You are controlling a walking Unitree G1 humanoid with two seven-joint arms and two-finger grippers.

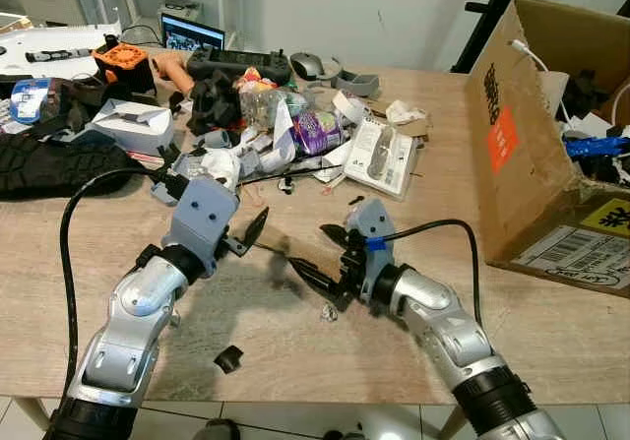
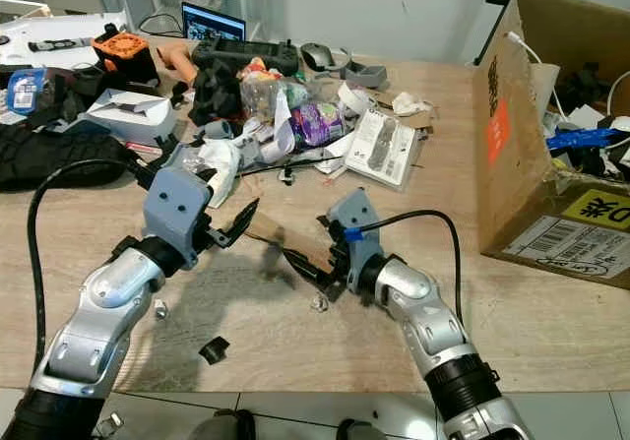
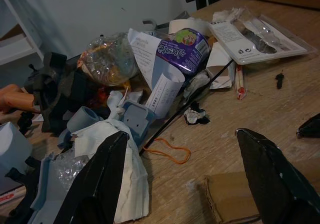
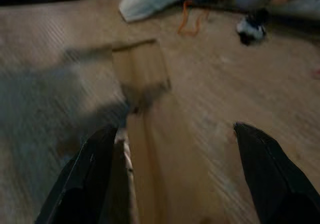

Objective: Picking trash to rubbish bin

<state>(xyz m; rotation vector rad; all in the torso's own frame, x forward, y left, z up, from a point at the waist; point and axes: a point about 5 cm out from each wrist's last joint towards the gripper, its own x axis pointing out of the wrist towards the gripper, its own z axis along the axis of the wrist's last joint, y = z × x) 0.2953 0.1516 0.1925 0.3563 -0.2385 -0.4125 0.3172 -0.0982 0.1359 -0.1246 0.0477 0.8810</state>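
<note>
While the pale wood-grain tabletop (image 1: 551, 332) carries a heap of crumpled paper and plastic trash (image 1: 285, 130) at its far side and an open brown corrugated cardboard box (image 1: 532, 115) at our right, we hold both arms low over its bare middle. Our right gripper (image 4: 172, 149) has its black fingers spread wide, a flat tan strip of cardboard (image 4: 150, 114) lying on the wood between them. Our left gripper (image 3: 192, 169) is equally wide, just short of that heap.
</note>
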